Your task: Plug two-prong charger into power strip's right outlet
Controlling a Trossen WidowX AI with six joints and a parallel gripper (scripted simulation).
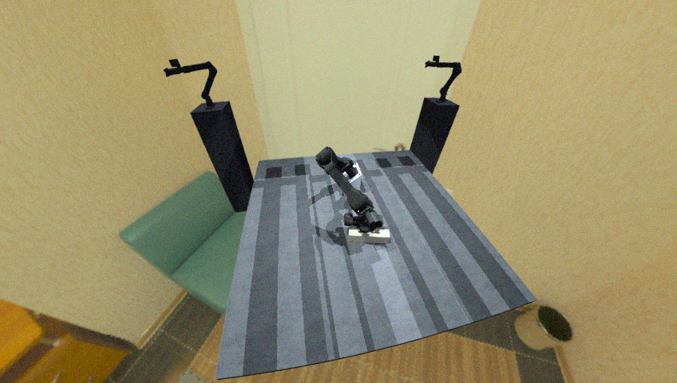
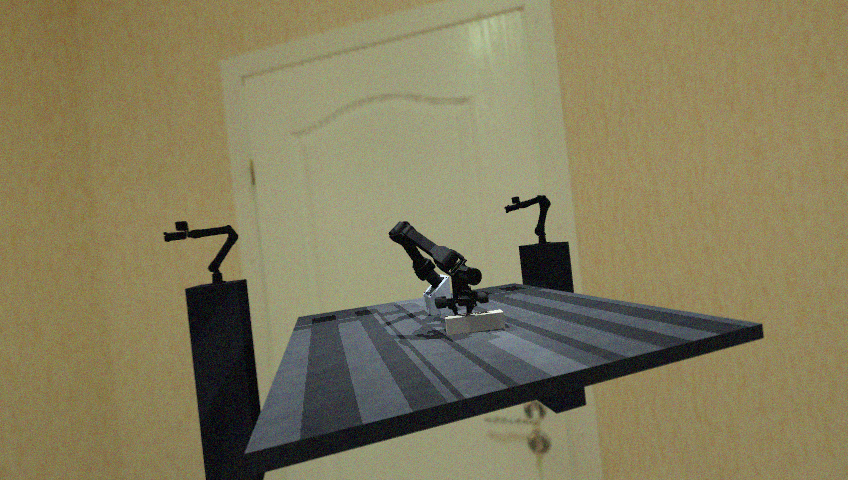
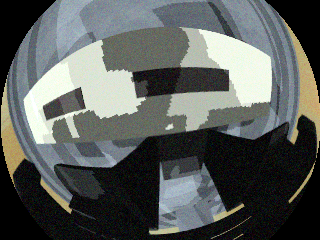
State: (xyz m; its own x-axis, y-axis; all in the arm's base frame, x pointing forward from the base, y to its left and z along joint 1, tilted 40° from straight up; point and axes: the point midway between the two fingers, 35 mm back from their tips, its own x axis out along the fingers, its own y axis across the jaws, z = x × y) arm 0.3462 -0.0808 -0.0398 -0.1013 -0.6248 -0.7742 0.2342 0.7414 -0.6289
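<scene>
Power strip, white (image 1: 369, 236) (image 2: 474, 322) (image 3: 115, 97): on striped desk (image 1: 285, 284) (image 2: 357, 380), inward of every edge, striped surface on both sides. Tool (image 1: 369, 228) (image 2: 470, 310) (image 3: 175, 134): just beside strip, partly closed on a dark item, presumably the charger; prongs hidden.

Room, kind uncertain | panelled door (image 2: 380, 178) | green chair (image 1: 203, 246) | robot arm (image 1: 349, 187) (image 2: 434, 246) on striped table (image 1: 290, 284) (image 2: 333, 380)
</scene>
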